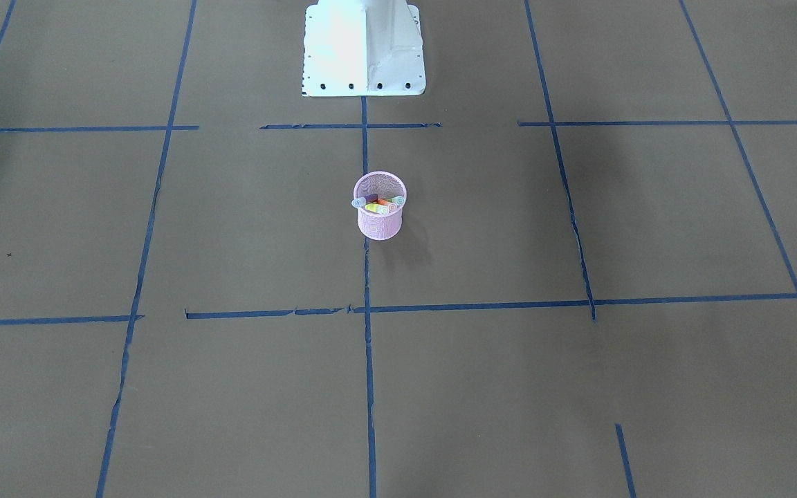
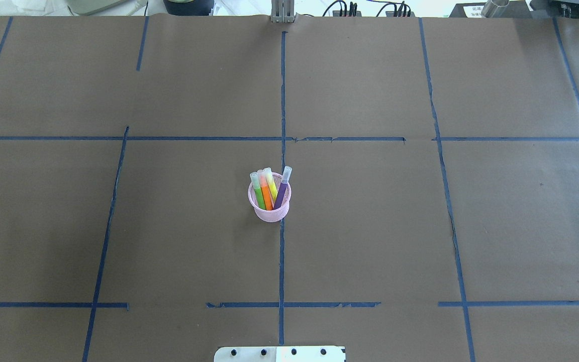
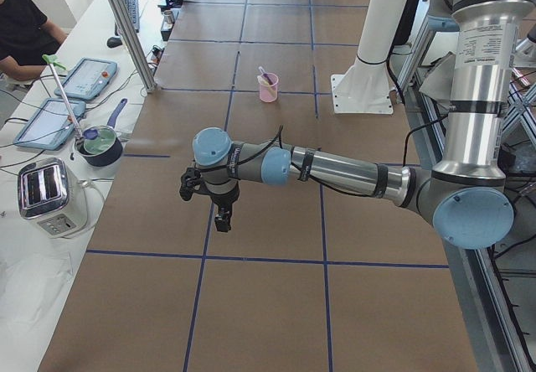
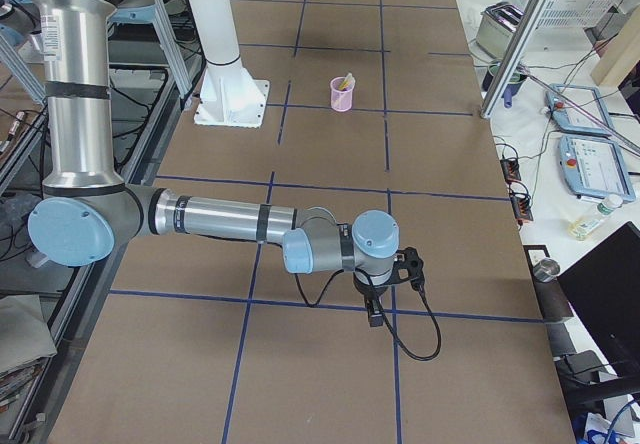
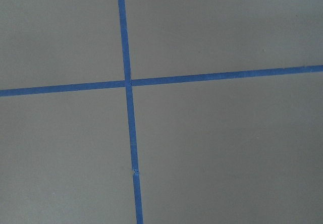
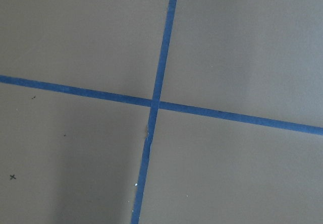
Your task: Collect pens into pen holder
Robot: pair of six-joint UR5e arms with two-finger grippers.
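The pink wire-mesh pen holder [image 2: 269,213] stands upright at the table's middle on a blue tape line. It also shows in the front view [image 1: 379,223], the left view [image 3: 268,89] and the right view [image 4: 342,96]. A green pen [image 2: 258,195], an orange pen [image 2: 266,195], a yellowish pen [image 2: 271,184] and a purple pen [image 2: 282,192] stand in it, pale caps up. My left gripper [image 3: 222,219] hangs over the table's left end, far from the holder. My right gripper [image 4: 373,314] hangs over the right end. The left one is open; I cannot tell whether the right one is open or shut.
The white robot base [image 1: 364,48] stands on the near side of the holder. Blue tape lines [image 2: 282,100] grid the brown paper. Beyond the table's far edge are a toaster [image 3: 48,194], a pot [image 3: 102,146] and teach pendants [image 4: 590,164]. Both wrist views show only paper and tape crosses [image 5: 127,82].
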